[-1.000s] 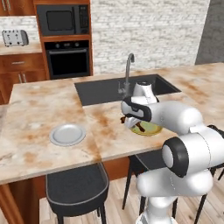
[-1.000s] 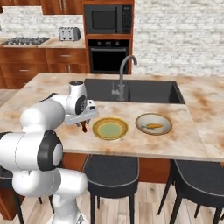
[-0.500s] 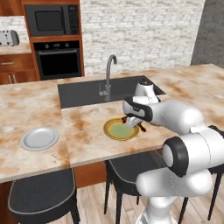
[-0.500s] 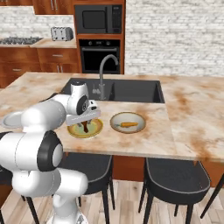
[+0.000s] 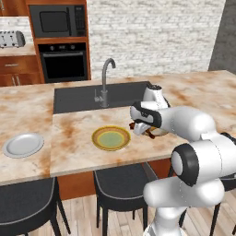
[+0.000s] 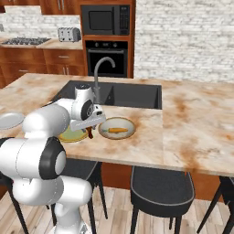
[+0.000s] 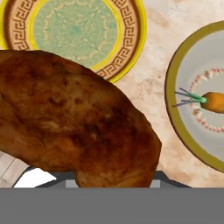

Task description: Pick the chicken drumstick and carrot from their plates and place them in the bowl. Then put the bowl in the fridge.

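Note:
My gripper [image 5: 139, 127] [image 6: 89, 132] is shut on the chicken drumstick [image 7: 74, 127], a dark reddish-brown piece that hides the fingertips in the hand view. It hangs just above the counter, between the two dishes. The yellow-rimmed plate [image 5: 110, 138] [image 7: 78, 30] with its green centre lies bare to the left. The tan-rimmed bowl [image 6: 129, 123] [image 7: 183, 100] sits to the right, with the orange carrot [image 6: 115, 130] [image 7: 214, 101] lying in it. My arm covers most of the bowl in the left base view. The grey-white plate [image 5: 23, 144] lies bare at the far left.
Behind the dishes, the dark sink [image 5: 83, 97] with its tall faucet [image 5: 105, 80] is set into the marble island. Black stools [image 6: 162, 187] stand at the near edge. Oven and microwave [image 5: 57, 20] are on the back wall. A tall dark grey panel [image 5: 223, 37] rises at back right.
The whole picture has slid left, so the base has driven right. The gripper with the drumstick has moved off the yellow plate and now hangs between it and the bowl.

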Tool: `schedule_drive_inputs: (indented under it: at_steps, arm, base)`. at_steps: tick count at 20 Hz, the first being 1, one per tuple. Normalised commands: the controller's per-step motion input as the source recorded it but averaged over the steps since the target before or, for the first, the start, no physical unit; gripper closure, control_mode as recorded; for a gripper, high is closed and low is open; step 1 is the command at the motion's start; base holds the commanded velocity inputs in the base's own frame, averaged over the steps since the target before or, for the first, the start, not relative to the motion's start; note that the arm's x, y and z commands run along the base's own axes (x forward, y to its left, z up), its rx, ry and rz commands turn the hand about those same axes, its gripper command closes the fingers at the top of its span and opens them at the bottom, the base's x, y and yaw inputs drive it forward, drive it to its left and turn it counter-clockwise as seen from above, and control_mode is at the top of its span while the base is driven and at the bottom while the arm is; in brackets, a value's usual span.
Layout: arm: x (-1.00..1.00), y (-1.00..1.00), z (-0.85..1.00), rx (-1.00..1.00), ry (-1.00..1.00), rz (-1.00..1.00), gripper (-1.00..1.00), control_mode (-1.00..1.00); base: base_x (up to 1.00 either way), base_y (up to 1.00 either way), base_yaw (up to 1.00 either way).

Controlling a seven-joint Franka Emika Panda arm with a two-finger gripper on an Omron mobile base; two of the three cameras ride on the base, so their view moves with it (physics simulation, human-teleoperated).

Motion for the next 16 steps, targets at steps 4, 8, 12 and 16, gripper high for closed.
schedule_drive_inputs:
  at_steps: [4, 8, 12, 16]
  arm:
    - [0.0, 0.0, 0.0, 0.0, 0.0, 0.0, 1.0, 1.0]
    - [0.0, 0.0, 0.0, 0.0, 0.0, 0.0, 1.0, 1.0]
    - [0.0, 0.0, 0.0, 0.0, 0.0, 0.0, 1.0, 1.0]
    - [0.0, 0.0, 0.0, 0.0, 0.0, 0.0, 1.0, 1.0]
  base:
    - [0.29, -0.3, 0.24]
    - [0.09, -0.08, 0.13]
    - [0.0, 0.0, 0.0]
    - [0.0, 0.0, 0.0]
